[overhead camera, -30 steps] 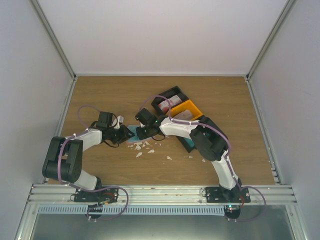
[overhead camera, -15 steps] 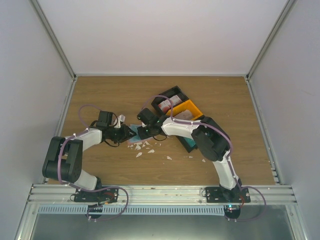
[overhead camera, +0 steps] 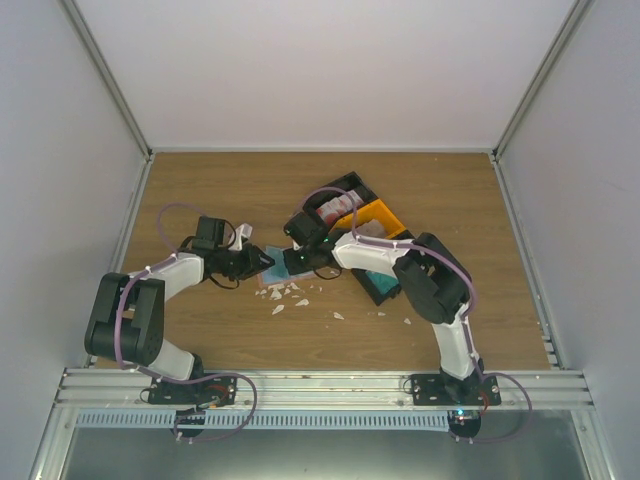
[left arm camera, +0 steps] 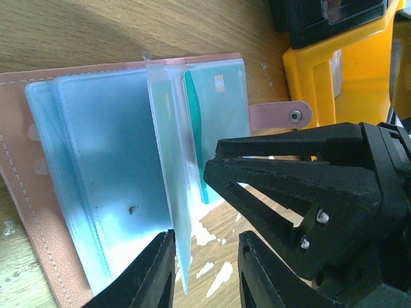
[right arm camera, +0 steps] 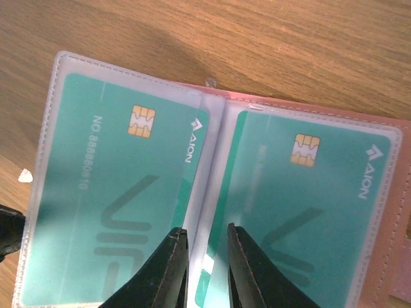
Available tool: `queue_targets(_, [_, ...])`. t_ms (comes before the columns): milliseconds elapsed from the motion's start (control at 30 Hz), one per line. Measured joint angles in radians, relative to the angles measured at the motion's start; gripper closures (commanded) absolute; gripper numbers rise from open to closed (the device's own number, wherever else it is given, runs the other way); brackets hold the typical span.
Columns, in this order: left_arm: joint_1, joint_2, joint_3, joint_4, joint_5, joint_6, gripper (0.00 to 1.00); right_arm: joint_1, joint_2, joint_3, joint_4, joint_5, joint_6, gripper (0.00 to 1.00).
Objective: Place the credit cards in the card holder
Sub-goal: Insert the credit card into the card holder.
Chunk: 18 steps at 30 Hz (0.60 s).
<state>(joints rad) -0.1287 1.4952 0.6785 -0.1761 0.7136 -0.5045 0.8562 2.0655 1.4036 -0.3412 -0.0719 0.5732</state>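
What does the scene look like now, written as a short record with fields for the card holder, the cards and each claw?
card holder: lies open, clear sleeves inside
cards stored: two teal credit cards, one in each of two sleeves
left claw: open, an upright sleeve page between its fingers
right claw: jaws slightly apart, over the fold between the two filled sleeves
nearby: orange bin, white scraps

Teal plastic chip cards: 2, one (right arm camera: 115, 192) on the left, other (right arm camera: 308, 218) on the right. Salmon-pink book-fold card holder (left arm camera: 19, 179): 1. Black plastic bins: 2, far (overhead camera: 345, 181) & near (overhead camera: 380, 292). Orange plastic bin (overhead camera: 392, 218): 1. Small white torn scraps (overhead camera: 278, 309): approx. 8, exact no. unclear. Robot arms: 2, w/ left gripper (left arm camera: 205, 240) & right gripper (right arm camera: 207, 237).
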Motion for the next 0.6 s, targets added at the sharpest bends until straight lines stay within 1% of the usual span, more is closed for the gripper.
queue_targets(167, [-0.003, 0.004, 0.005, 0.0, 0.006, 0.001, 0.68, -0.005, -0.021, -0.012, 0.002, 0.007, 0.005, 0.81])
queue_targets(367, [-0.014, 0.021, 0.013, 0.003, 0.016, 0.0, 0.65, -0.008, -0.052, -0.036, 0.009, 0.024, 0.016, 0.79])
queue_targets(600, [-0.059, 0.069, 0.055, 0.019, 0.039, -0.012, 0.58, -0.026, -0.177, -0.121, 0.023, 0.097, 0.048, 0.74])
